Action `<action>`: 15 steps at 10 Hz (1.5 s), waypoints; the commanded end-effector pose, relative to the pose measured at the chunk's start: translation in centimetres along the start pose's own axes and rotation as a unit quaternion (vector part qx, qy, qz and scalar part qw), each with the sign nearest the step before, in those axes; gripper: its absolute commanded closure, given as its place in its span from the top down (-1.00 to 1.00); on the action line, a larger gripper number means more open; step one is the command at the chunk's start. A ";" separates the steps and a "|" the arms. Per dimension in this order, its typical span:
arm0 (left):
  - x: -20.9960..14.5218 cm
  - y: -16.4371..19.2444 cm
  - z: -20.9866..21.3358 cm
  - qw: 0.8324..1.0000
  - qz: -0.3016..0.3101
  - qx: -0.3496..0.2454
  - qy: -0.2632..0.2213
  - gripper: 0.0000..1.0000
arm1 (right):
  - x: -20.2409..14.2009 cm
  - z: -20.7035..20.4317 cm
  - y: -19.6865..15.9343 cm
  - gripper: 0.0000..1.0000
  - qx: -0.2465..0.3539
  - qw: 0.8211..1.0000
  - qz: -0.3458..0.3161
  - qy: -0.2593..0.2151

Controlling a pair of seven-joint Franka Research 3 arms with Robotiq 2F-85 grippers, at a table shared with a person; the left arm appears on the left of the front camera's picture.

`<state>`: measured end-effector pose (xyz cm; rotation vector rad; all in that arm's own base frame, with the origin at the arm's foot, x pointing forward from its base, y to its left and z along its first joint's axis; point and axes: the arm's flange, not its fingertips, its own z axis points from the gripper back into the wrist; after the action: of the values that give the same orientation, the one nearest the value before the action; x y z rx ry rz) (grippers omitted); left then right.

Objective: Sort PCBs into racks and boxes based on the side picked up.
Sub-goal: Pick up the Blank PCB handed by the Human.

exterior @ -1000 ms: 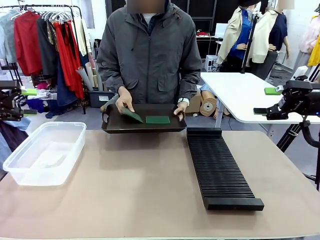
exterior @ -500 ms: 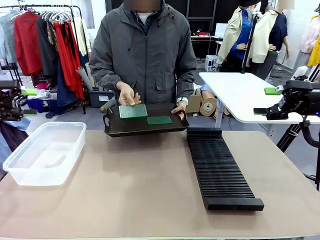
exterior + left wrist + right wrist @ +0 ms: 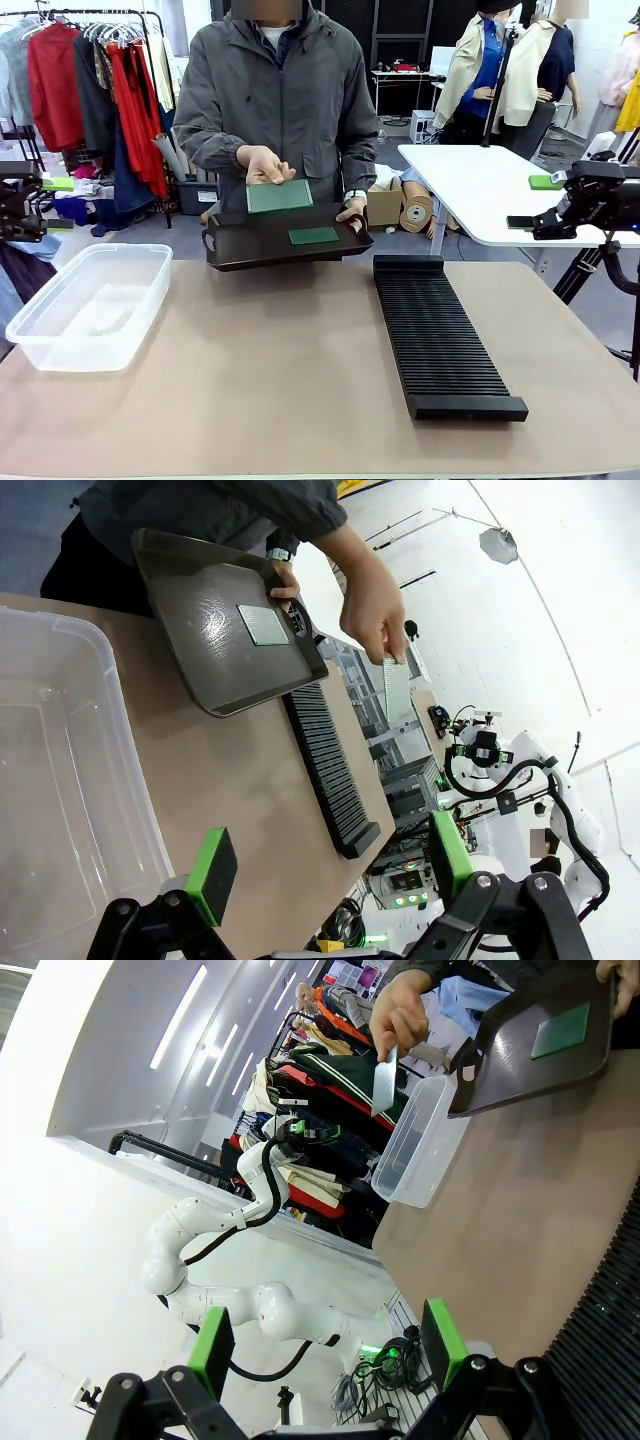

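A person at the far side holds a lighter-green PCB [image 3: 279,196] in one hand above a black tray [image 3: 240,250]. The other hand grips the tray's end. A darker PCB [image 3: 314,236] lies flat on the tray. The long black slotted rack [image 3: 440,335] lies on the table's right half, and the clear tub [image 3: 90,305] stands empty at the left. My left gripper [image 3: 330,865] hangs open off the table's left side, beside the tub [image 3: 60,780]. My right gripper [image 3: 328,1346] is open too, off the right side, near the rack [image 3: 610,1340]. Both are far from the PCBs.
The tan tabletop [image 3: 270,370] lies bare between tub and rack. A white table [image 3: 480,190] stands behind at the right. A rail of hanging clothes [image 3: 90,80] fills the back left.
The person has picked one PCB off the tray, turned it over and raised it just above the tray. The tray shifted slightly. Both grippers stay where they were.
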<state>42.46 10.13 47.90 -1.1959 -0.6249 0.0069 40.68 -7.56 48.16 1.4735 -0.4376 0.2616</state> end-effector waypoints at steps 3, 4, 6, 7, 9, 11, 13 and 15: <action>0.2 -0.2 0.2 1.000 0.001 0.001 0.003 1.00 | 0.0 0.0 0.2 1.00 0.006 1.000 0.003 -0.001; 0.2 -0.2 0.2 1.000 0.001 0.001 0.003 1.00 | 0.0 0.0 0.2 1.00 0.006 1.000 0.003 -0.001; 0.2 -0.2 0.2 1.000 0.001 0.001 0.003 1.00 | 0.0 0.0 0.2 1.00 0.006 1.000 0.003 -0.001; 0.2 -0.2 0.2 1.000 0.001 0.001 0.003 1.00 | 0.0 0.0 0.2 1.00 0.006 1.000 0.003 -0.001; 0.2 -0.2 0.2 1.000 0.001 0.001 0.003 1.00 | 0.0 0.0 0.2 1.00 0.006 1.000 0.003 -0.001; 0.2 -0.2 0.2 1.000 0.001 0.001 0.003 1.00 | 0.0 0.0 0.2 1.00 0.006 1.000 0.003 -0.001; 0.2 -0.2 0.2 1.000 0.001 0.001 0.003 1.00 | 0.0 0.0 0.2 1.00 0.006 1.000 0.003 -0.001; 0.2 -0.2 0.2 1.000 0.001 0.001 0.003 1.00 | 0.0 0.0 0.0 1.00 0.000 1.000 0.000 0.000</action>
<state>42.46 10.13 47.90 -1.1959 -0.6249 0.0069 40.68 -7.57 48.15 1.4735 -0.4374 0.2611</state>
